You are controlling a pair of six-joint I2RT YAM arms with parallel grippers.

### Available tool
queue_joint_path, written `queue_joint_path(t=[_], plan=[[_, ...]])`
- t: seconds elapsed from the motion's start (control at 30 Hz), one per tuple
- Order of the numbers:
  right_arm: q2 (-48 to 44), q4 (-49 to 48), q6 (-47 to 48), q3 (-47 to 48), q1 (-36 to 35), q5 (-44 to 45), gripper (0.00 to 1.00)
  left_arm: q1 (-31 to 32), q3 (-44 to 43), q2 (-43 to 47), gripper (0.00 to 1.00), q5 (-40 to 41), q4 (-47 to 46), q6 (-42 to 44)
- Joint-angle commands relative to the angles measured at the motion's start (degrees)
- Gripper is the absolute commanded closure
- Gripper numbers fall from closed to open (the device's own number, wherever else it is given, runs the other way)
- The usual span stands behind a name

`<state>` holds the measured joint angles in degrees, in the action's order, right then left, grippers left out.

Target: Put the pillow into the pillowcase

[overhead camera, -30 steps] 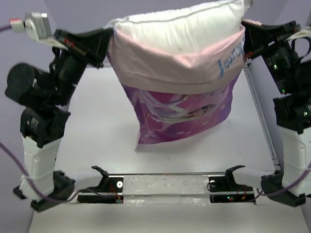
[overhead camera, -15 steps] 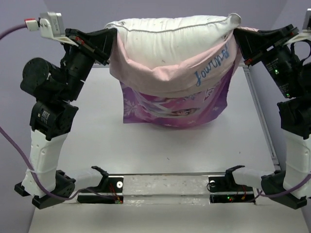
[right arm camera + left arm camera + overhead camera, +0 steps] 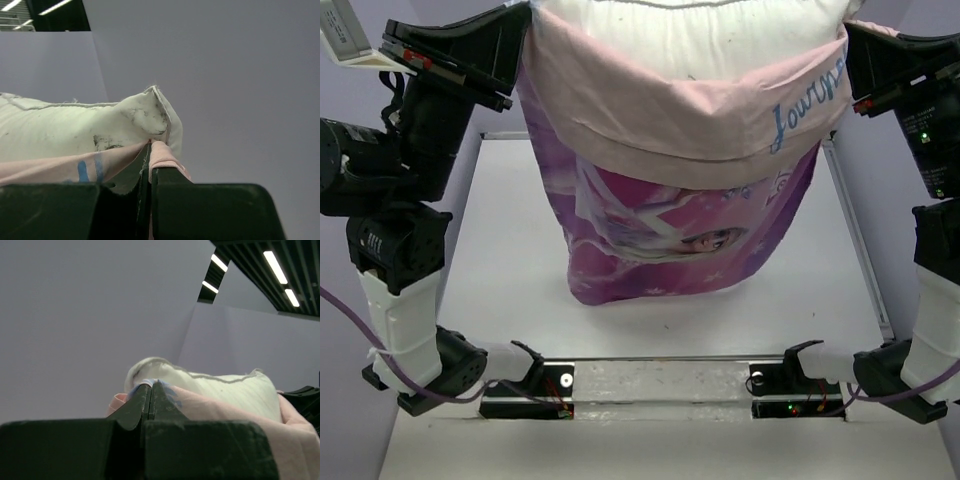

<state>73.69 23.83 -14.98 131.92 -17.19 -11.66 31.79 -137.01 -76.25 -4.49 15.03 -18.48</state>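
In the top view, you see the pillowcase [image 3: 670, 230] hanging in the middle of the frame above the table [image 3: 510, 260]. The pillow [image 3: 700, 40] bulges out of its mouth at the top edge. Your left gripper [image 3: 517, 45] grips the pink top edge at upper left, and your right gripper [image 3: 848, 62] grips it at upper right.

In the left wrist view, the left gripper [image 3: 151, 390] is clenched at lower centre, pinching pink cloth of the pillowcase [image 3: 240, 432]. The pillow [image 3: 225, 390] lies to its right.

In the right wrist view, the right gripper [image 3: 150, 150] is clamped on the pillowcase [image 3: 60, 167] at lower centre. The corner of the pillow [image 3: 75, 125] sits just above it.
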Motion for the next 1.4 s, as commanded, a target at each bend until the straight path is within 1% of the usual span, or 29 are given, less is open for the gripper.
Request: queue_joint_path(t=[0.0, 0.03, 0.07, 0.1, 0.13, 0.17, 0.2, 0.23, 0.27, 0.3, 0.33, 0.37, 0.4, 0.43, 0.47, 0.53, 0.57, 0.6, 0.63, 0.67, 0.73, 0.8, 0.9, 0.97, 1.03, 1.13, 1.17, 1.3, 1.37], plan=[[-3.68, -12.86, -0.84, -11.50, 0.14, 0.85, 1.00, -0.33, 23.13, 8.90, 1.00, 3.61, -16.29, -0.31], [-0.60, -4.41, -0.05, -8.11, 0.14, 1.63, 1.00, -0.33, 23.54, 9.18, 1.00, 3.61, -18.26, -0.50], [2.13, -0.32, 0.74, 4.28, 0.14, 1.90, 1.00, -0.33, 18.58, 7.53, 1.00, 2.39, -15.84, 0.02], [3.64, 1.02, 1.35, 8.84, 0.14, 1.12, 1.00, -0.33, 2.18, 2.04, 1.00, 1.86, -7.38, 0.98], [2.26, -1.22, 1.10, 10.62, 0.14, 0.94, 1.00, -0.33, -5.30, -0.46, 1.00, 1.16, -4.33, 1.25], [-0.02, -4.12, 0.57, 9.16, 0.14, 0.42, 1.00, -0.24, -9.90, -3.35, 1.00, -0.15, 0.83, 1.51], [-6.22, -13.46, -1.95, -4.08, 0.14, -0.89, 1.00, -0.24, -10.99, -3.73, 1.00, 0.09, 3.49, 1.08], [-7.58, -16.51, -3.02, -12.13, 0.14, -1.60, 1.00, -0.33, -6.21, -3.12, 1.00, 0.45, 4.48, 1.16], [-6.99, -16.37, -3.30, -16.91, 0.14, -1.61, 1.00, -0.33, 1.06, 0.71, 1.00, 1.67, -2.82, 1.08], [-4.89, -13.06, -3.04, -17.13, 0.14, -1.09, 1.00, -0.33, 18.10, 3.79, 1.00, 2.11, -10.29, 0.90], [-2.52, -8.76, -1.29, -9.13, 0.14, -0.30, 1.00, -0.24, 21.14, 5.83, 1.00, 1.16, -16.02, -0.14], [-0.76, -5.59, -0.32, -1.04, 0.14, -0.47, 1.00, -0.33, 9.51, 4.28, 1.00, 1.93, -12.34, 0.80], [-0.83, -5.90, -0.31, -0.96, 0.14, -0.47, 1.00, -0.24, 1.91, 2.09, 1.00, 1.42, -9.08, 1.16], [-1.26, -6.51, -0.31, 3.91, 0.14, -0.82, 1.00, -0.15, -4.43, 0.42, 1.00, 0.72, -6.53, 1.25], [-3.18, -8.26, -0.83, 3.35, 0.14, -1.34, 1.00, -0.15, -7.45, -1.17, 1.00, -1.46, -3.54, 0.91], [-5.56, -13.69, -2.76, -4.60, 0.14, -2.75, 1.00, -0.15, 1.07, 0.56, 1.00, -0.53, -3.07, 0.73], [-3.66, -13.47, -2.42, -11.44, 0.14, -1.71, 1.00, -0.24, 16.27, 4.66, 1.00, 1.48, -11.77, 0.38], [-1.29, -5.98, -2.07, -9.77, 0.14, -1.35, 1.00, -0.24, 19.82, 6.18, 1.00, 1.50, -15.34, -0.32], [0.73, -3.38, -1.37, -2.18, 0.14, -1.35, 1.00, -0.15, 18.20, 6.20, 1.00, 2.03, -15.90, 0.02], [0.58, -3.10, -0.93, -0.36, 0.14, -1.96, 1.00, -0.24, 8.70, 3.59, 1.00, 1.33, -10.68, 1.24], [-2.47, -9.46, -1.36, -1.39, 0.14, -1.61, 1.00, -0.15, 3.78, 2.25, 1.00, 1.59, -8.09, 2.04], [-5.40, -13.10, -2.16, -9.63, 0.14, -1.61, 1.00, -0.24, 13.21, 5.30, 1.00, 2.64, -10.27, 2.13], [-1.73, -11.72, -2.24, -14.23, 0.14, -2.05, 1.00, -0.24, 32.01, 11.63, 1.00, 7.56, -20.45, 1.78], [0.75, -10.82, -1.98, -13.18, 0.14, -2.84, 1.00, -0.24, 27.54, 10.86, 1.00, 7.31, -18.65, 3.00], [-0.03, -14.32, -2.07, -13.27, 0.14, -2.67, 1.00, -0.24, 24.26, 10.42, 1.00, 7.22, -17.93, 3.71], [-1.97, -18.28, -2.07, -15.27, 0.14, -3.62, 1.00, -0.24, 28.00, 12.00, 1.00, 7.90, -20.99, 4.67], [-0.14, -18.56, -1.98, -15.46, 0.14, -4.24, 1.00, -0.24, 31.25, 11.83, 1.00, 9.66, -22.22, 5.38], [9.08, -16.19, -1.01, -8.97, 0.14, -4.25, 1.00, -3.21, 29.18, 5.26, 1.00, 10.04, -19.95, 6.18], [17.24, -16.54, 0.21, -3.55, 0.14, -4.08, 1.00, -8.81, 20.00, 0.08, 1.00, 5.84, -17.33, 3.65]])
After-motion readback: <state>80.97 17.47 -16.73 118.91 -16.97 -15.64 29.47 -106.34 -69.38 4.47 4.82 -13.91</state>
